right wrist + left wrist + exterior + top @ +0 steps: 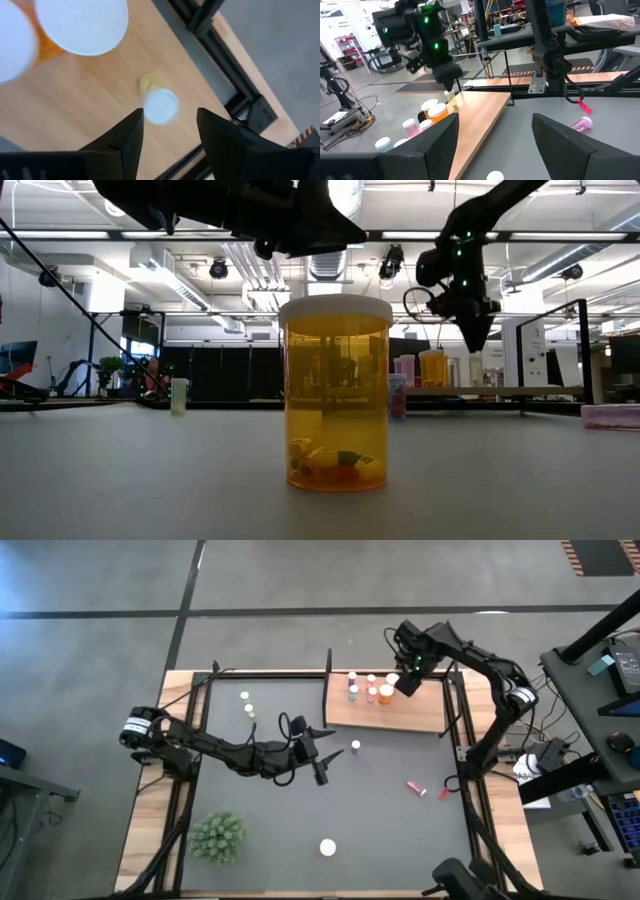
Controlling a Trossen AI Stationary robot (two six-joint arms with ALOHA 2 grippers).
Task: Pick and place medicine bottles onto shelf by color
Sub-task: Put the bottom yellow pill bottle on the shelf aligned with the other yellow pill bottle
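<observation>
An orange bottle (336,393) fills my low camera, well off the shelf (400,712). My right gripper (167,131) hangs fingers spread above a yellow bottle (160,105) standing on the shelf; my left gripper (492,142), spread and empty, waits near the shelf.

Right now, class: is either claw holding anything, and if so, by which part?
Nothing is held. The right claw stands open above a small yellow bottle on the shelf; the left claw hangs open and empty over the mat.
</observation>
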